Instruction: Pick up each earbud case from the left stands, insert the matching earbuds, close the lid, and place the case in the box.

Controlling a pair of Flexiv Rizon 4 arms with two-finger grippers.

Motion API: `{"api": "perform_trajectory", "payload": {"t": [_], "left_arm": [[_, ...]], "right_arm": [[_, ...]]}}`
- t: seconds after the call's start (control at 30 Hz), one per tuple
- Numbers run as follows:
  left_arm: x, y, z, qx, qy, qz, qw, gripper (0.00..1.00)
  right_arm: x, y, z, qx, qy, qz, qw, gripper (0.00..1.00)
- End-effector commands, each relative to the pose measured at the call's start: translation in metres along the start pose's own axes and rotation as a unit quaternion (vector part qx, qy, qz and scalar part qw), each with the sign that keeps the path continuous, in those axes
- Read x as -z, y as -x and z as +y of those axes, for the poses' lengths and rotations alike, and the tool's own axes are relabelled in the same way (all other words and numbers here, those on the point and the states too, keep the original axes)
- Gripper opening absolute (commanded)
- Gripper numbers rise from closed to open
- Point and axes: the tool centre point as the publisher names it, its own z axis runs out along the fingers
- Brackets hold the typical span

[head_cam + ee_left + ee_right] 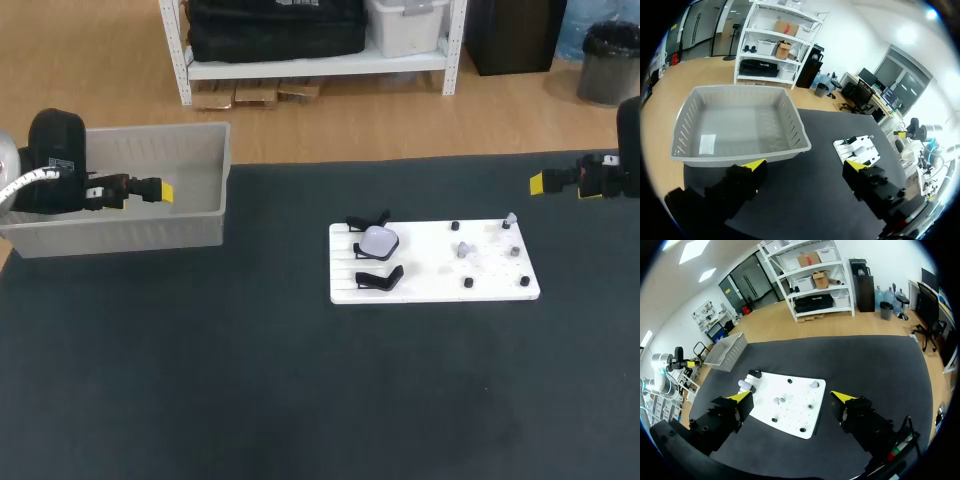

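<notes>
Hands poised: left hand (805,165), right hand (792,396), both spread, empty; pale rounded earbud case (378,240), well ahead of each, wants a square, gentle side pinch.

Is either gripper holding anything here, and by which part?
Nothing is held. The left gripper is open, with the grey box ahead of it; the right gripper is open, with the white board ahead of it.

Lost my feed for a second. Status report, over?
Left gripper open, empty, by the box. Right gripper open, empty, clear of the board. One case on the board, untouched. Nothing in the way.
</notes>
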Motion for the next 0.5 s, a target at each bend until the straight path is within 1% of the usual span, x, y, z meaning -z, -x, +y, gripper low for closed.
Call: {"api": "perform_trajectory", "payload": {"t": [0.03, 0.43, 0.47, 0.5], "left_arm": [[-0.0001, 0.0022, -0.0024, 0.001, 0.006, 0.005, 1.000, 1.00], [-0.0001, 0.0022, -0.0024, 0.001, 0.006, 0.005, 1.000, 1.00], [0.0004, 0.0041, -0.0039, -0.029, -0.037, -0.013, 0.999, 1.00], [0.0012, 0.0062, -0.0046, -0.064, -0.078, -0.038, 0.994, 1.00]], "right_arm": [[-0.0014, 0.0002, -0.0006, 0.000, 0.001, 0.000, 1.000, 1.00], [-0.0014, 0.0002, -0.0006, 0.000, 0.001, 0.000, 1.000, 1.00], [-0.0014, 0.0002, -0.0006, 0.000, 0.001, 0.000, 1.000, 1.00], [-0.0014, 0.0002, -0.0006, 0.000, 0.001, 0.000, 1.000, 1.00]]}}
